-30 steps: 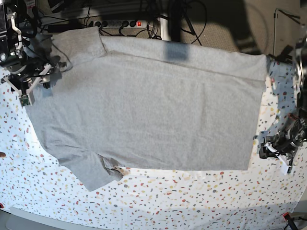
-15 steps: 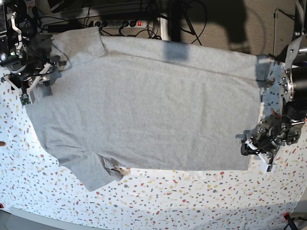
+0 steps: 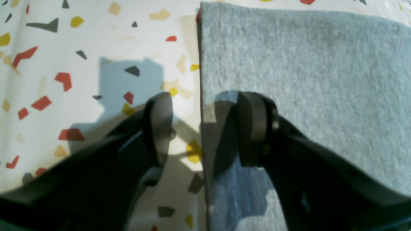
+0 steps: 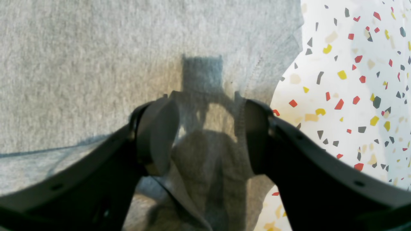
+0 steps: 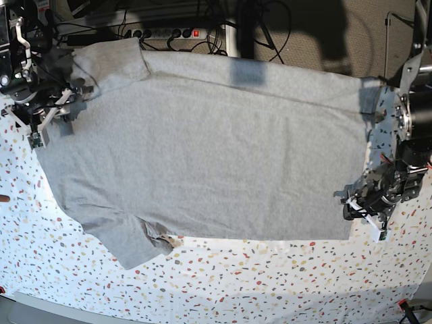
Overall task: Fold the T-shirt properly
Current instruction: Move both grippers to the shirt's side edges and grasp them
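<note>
The T-shirt (image 5: 216,148) lies spread flat, plain grey side up, with its sleeves at the left and its straight hem at the right. In the base view my left gripper (image 5: 351,208) hovers at the hem's near corner. Its wrist view shows the left gripper (image 3: 204,128) open, straddling the T-shirt (image 3: 305,80) edge, one finger (image 3: 159,128) over bare table and the other over cloth. My right gripper (image 5: 61,115) is at the far-left shoulder area. There the right gripper (image 4: 208,134) stands open over a seamed fold of the T-shirt (image 4: 80,64), holding nothing.
A white tablecloth (image 5: 270,277) with coloured specks covers the table. Behind the far edge lie a power strip (image 5: 162,32) and tangled cables. The shirt's far side reaches that back edge. Speckled cloth (image 4: 353,80) shows right of the shirt's edge in the right wrist view.
My left arm has moved slightly left and down at the hem's near corner. The right gripper has barely shifted. The shirt lies as before.
</note>
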`<action>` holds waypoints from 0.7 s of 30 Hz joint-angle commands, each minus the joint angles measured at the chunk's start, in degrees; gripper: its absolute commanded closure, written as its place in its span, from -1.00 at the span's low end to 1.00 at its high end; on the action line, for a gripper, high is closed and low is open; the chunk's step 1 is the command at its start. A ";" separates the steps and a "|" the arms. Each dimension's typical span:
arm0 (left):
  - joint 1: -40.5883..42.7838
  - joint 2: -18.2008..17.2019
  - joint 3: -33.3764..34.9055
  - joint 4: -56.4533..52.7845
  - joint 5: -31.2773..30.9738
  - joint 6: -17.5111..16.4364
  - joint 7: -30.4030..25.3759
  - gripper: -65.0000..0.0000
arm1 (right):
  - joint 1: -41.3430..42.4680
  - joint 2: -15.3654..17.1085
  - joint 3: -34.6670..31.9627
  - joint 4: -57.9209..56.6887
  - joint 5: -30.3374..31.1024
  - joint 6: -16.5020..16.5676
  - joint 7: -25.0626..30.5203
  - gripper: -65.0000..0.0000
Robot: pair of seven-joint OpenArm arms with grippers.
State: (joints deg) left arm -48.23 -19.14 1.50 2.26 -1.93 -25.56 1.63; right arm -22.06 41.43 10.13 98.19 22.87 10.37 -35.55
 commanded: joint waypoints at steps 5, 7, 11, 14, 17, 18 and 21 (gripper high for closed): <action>-0.31 0.66 -0.04 0.33 2.82 -4.17 2.36 0.06 | 1.18 1.14 0.68 0.74 -0.13 -0.07 1.27 -0.10; -0.33 1.20 -0.04 0.33 5.68 -5.05 3.32 0.06 | 1.60 1.29 0.68 0.74 -0.09 -0.07 1.36 -0.10; -0.33 1.36 -0.04 0.33 6.40 -8.92 4.50 0.06 | 3.02 1.27 0.68 0.72 -0.11 -0.09 1.95 -0.10; -0.33 1.36 -0.04 0.33 5.51 -10.08 6.64 0.06 | 4.00 1.27 0.68 0.72 -0.11 -0.09 2.25 -0.10; -0.31 1.36 -0.04 0.33 3.23 -12.33 8.13 0.06 | 4.94 1.27 0.68 0.72 -0.09 -0.09 3.06 -0.10; -0.31 1.36 -0.04 0.33 2.38 -13.25 8.28 0.06 | 5.25 1.27 0.68 0.72 -0.09 -0.09 3.13 -0.10; -0.33 1.36 -0.04 0.33 -0.37 -13.75 9.07 0.07 | 5.57 1.29 0.68 0.72 -0.11 -0.07 3.26 -0.10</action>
State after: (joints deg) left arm -47.94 -18.24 1.43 2.79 -2.98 -37.74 6.70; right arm -16.99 41.43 10.13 98.19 22.79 10.41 -33.39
